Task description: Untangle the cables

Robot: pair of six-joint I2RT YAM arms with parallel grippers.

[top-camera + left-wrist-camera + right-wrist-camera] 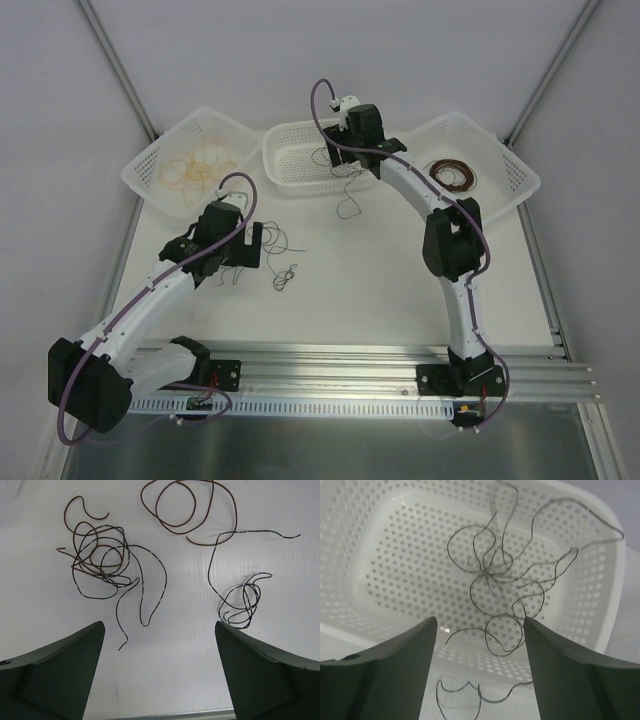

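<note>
Firstly, the left wrist view: the left gripper (pixel 159 630) is spread wide and empty above a white table (pixel 30 600). Beyond its fingers lie thin loose wires: a knotted tangle of black and dark brown wires (pixel 100 557) to the left, an open dark brown wire loop (pixel 185 510) farther off, and a small black wire coil (pixel 242 602) to the right. Next, the right wrist view: the right gripper (pixel 480 625) has its fingers parted, pinching nothing, over a white perforated plastic basket (pixel 385 580). A hair-thin black wire (pixel 495 575) sprawls in curls within the basket, one end trailing out over the near rim. Lastly, the overhead view: that basket stands in the middle of three along the table's far side. The left white basket (pixel 140 178) holds yellow-tan wire loops (pixel 195 165); the right white basket (pixel 520 175) holds dark brown wire coils (pixel 450 175).
</note>
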